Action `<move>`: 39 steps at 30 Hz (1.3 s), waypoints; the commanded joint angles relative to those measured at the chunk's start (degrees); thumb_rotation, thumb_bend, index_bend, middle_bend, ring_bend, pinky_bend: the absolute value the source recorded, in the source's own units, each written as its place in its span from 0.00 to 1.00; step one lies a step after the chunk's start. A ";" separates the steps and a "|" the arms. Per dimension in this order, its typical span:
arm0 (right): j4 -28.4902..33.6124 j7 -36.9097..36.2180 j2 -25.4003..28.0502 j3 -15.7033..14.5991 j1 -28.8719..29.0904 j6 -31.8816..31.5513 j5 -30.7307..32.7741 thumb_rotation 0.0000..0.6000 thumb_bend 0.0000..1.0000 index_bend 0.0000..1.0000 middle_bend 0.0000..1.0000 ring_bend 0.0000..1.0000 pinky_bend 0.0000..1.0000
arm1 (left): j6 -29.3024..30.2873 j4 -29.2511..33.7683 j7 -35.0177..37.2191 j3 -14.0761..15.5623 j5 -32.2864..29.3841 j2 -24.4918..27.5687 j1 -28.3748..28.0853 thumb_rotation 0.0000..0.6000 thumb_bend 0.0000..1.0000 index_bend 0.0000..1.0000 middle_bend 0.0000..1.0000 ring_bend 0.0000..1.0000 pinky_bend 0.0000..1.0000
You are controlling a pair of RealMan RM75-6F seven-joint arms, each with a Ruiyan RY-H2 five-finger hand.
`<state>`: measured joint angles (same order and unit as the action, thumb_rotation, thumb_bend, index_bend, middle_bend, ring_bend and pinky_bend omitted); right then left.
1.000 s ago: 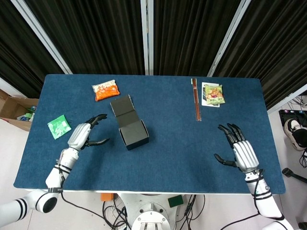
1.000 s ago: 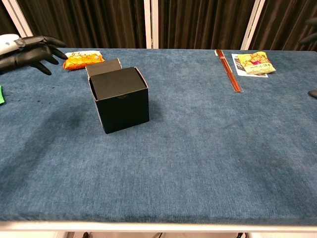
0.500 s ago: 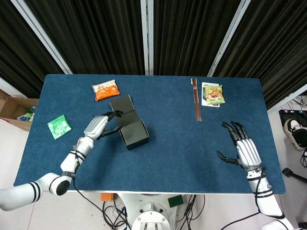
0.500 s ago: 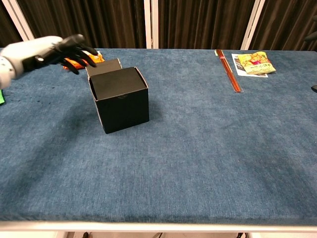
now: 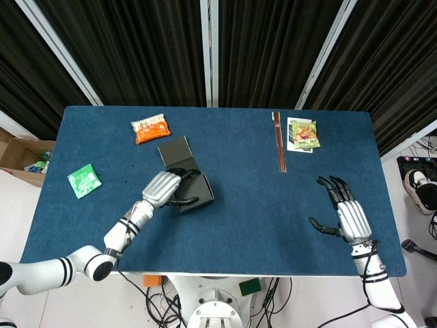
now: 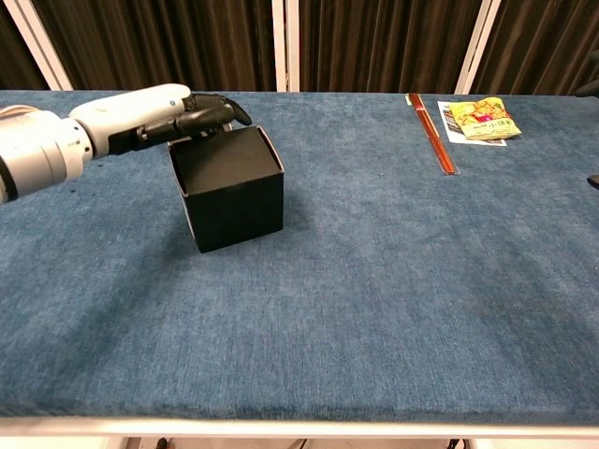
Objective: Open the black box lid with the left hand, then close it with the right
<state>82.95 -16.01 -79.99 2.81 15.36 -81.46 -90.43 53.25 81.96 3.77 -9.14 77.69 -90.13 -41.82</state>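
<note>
Head view shows the left hand (image 5: 164, 187) newly arrived over the black box (image 5: 194, 193), fingers curled at its open top, while the right hand (image 5: 345, 214) waits, fingers spread, suggesting the lid work is underway.

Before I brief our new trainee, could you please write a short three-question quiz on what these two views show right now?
1. True or false: the left hand is over the top of the black box.
2. Which item lies nearest the chopsticks? A) orange snack packet B) yellow-green snack packet C) green packet
3. Fill in: the right hand holds ____.

Key
1. True; its fingers reach over the box's top at the far edge.
2. B; it lies just beside them at the table's far right.
3. Nothing; its fingers are spread, well away from the box.
</note>
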 commanded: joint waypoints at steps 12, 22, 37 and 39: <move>1.09 1.41 -0.14 -0.87 -0.65 -1.43 -2.05 1.00 0.27 0.07 0.18 0.02 0.00 | 13.18 4.10 -16.41 10.94 13.31 -4.45 6.69 0.00 0.00 0.20 0.42 0.23 0.24; 2.98 2.93 0.39 -1.42 -1.23 -2.76 -3.60 1.00 0.27 0.07 0.18 0.02 0.00 | 18.63 2.73 -27.44 12.35 17.01 -5.03 10.09 0.40 0.00 0.25 0.39 0.23 0.23; 4.09 3.91 0.57 -1.74 -1.92 -3.93 -4.59 1.00 0.26 0.08 0.18 0.02 0.00 | 19.15 -7.16 -31.94 7.21 11.25 -11.17 12.54 0.57 0.00 0.29 0.38 0.22 0.23; 4.15 3.98 0.55 -1.71 -1.89 -3.85 -4.61 1.00 0.26 0.08 0.18 0.02 0.00 | 19.51 -8.16 -32.47 6.17 10.91 -11.74 12.32 0.57 0.00 0.29 0.38 0.22 0.23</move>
<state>87.09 -12.03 -79.44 1.10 13.46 -85.31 -95.03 72.38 74.52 -28.58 -2.25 89.05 -101.29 -29.48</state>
